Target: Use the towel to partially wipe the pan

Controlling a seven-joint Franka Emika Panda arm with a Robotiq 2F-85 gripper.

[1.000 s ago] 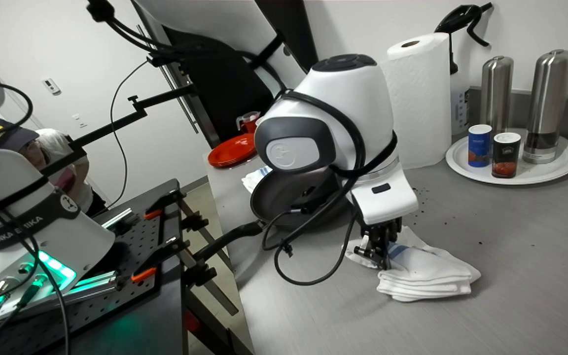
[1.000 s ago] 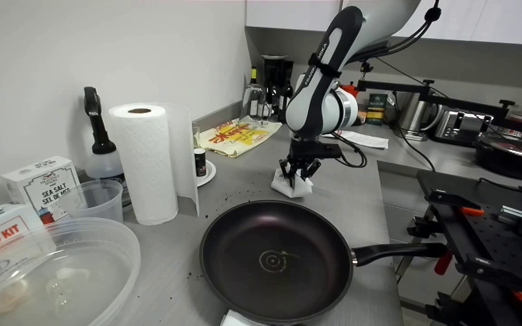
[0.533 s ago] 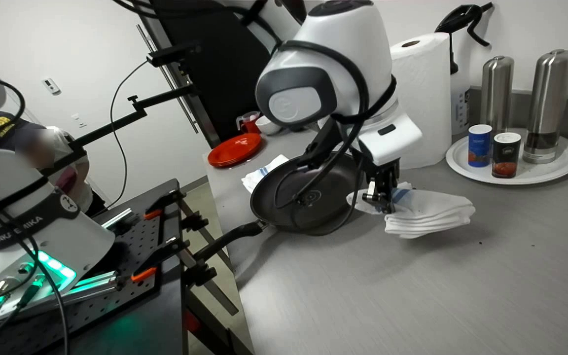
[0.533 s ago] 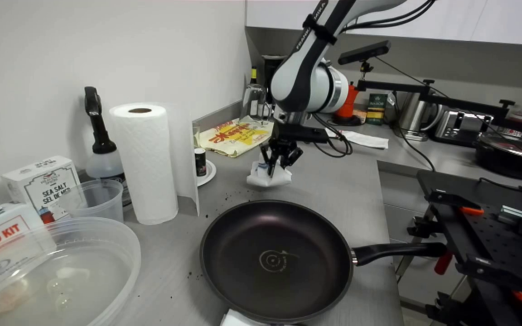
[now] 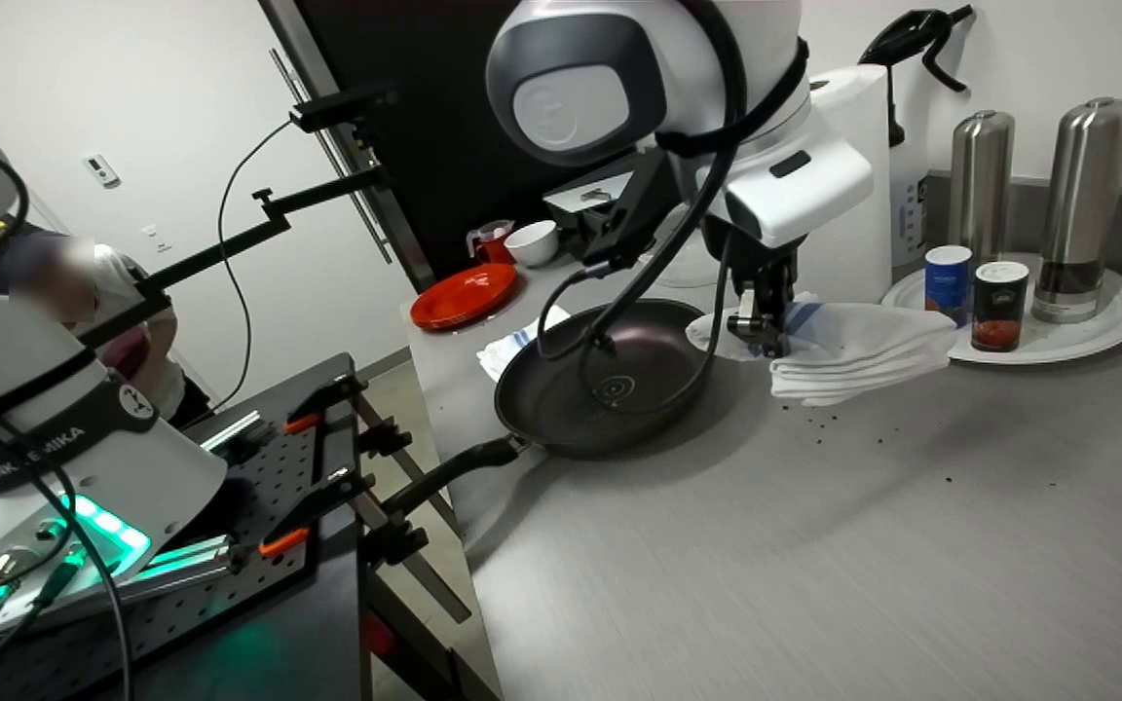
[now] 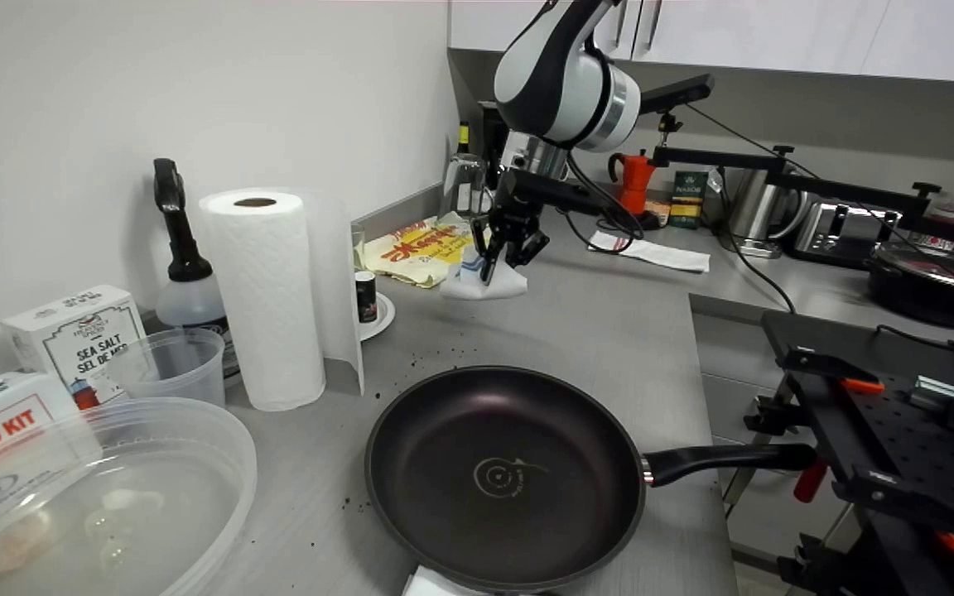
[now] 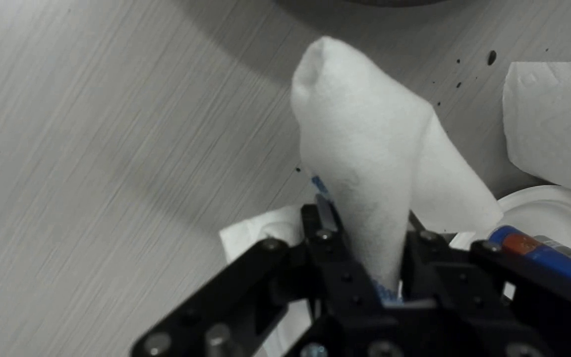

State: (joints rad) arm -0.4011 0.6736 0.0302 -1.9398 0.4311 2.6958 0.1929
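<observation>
The white towel (image 5: 873, 346) with blue stripes is folded and hangs in my gripper (image 5: 766, 326), above the counter. It also shows in an exterior view (image 6: 485, 285) and in the wrist view (image 7: 360, 119), where it is pinched between the two fingers of the gripper (image 7: 365, 218) and its folds stick out on both sides. The dark frying pan (image 5: 561, 404) lies flat on the counter. In an exterior view the pan (image 6: 510, 447) is nearer the camera than the towel, and its inside is bare. In the wrist view only a sliver of the pan's rim (image 7: 394, 2) shows at the top.
A paper towel roll (image 6: 266, 306) stands near the pan. A white plate (image 5: 1121, 312) with shakers and tall grinders stands by the wall. Another white towel (image 5: 507, 352) lies partly under the pan. Dark crumbs dot the counter. The pan handle (image 6: 725, 459) reaches past the counter edge.
My gripper has lifted the towel off the counter and kept rising with it. In an exterior view it has also shifted toward the wall. The pan has not moved.
</observation>
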